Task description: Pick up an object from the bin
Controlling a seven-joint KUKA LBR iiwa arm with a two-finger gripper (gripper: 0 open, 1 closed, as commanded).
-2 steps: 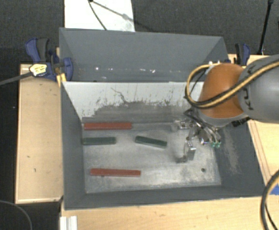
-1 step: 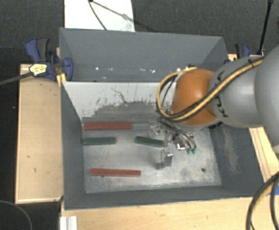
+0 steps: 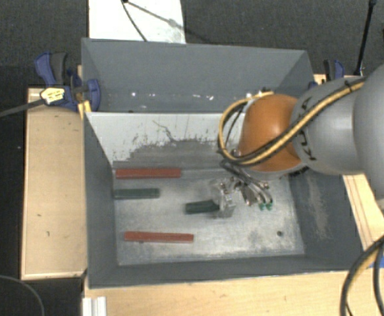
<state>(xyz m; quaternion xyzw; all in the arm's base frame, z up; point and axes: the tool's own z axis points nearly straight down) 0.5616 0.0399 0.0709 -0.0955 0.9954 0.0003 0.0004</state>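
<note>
Judging the short dark-green rectangular block (image 3: 201, 207) beside the gripper (image 3: 230, 201) light, stiff, perhaps slick, take it across its narrow sides at mid-length; cannot tell whether gripper apart or together.

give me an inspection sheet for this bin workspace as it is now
surface: grey bin floor, scuffed, with pale marks toward the back wall
job's things: short dark green block mid-floor, its right end at the gripper
clutter: upper red bar, long dark green bar, lower red bar, all flat, apart, left of the gripper
gripper: gripper low over the floor at the short block's right end
cables: black and yellow cables looped round the orange wrist cover
surroundings: dark floor round the bin
</note>
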